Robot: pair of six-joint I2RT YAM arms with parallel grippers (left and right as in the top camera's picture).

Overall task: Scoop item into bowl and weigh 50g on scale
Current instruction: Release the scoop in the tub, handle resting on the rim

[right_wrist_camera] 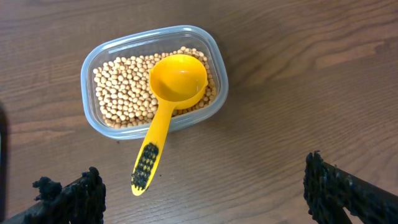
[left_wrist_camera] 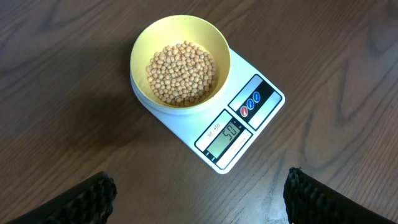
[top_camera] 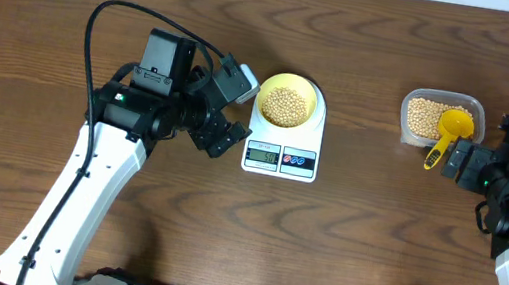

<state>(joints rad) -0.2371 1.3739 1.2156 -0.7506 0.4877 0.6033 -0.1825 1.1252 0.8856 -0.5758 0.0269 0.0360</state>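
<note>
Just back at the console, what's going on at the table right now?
Nothing is held: both pincers are open. The left pincer hovers to the left of the pale-yellow bowl of soybeans sitting on the white scale, whose display seems to read 50. The right pincer hovers near the clear tub of beans, where the yellow scoop rests, handle over the rim.

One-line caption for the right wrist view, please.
Empty yellow scoop rests in the clear tub of beans, open right gripper hovering apart.
</note>
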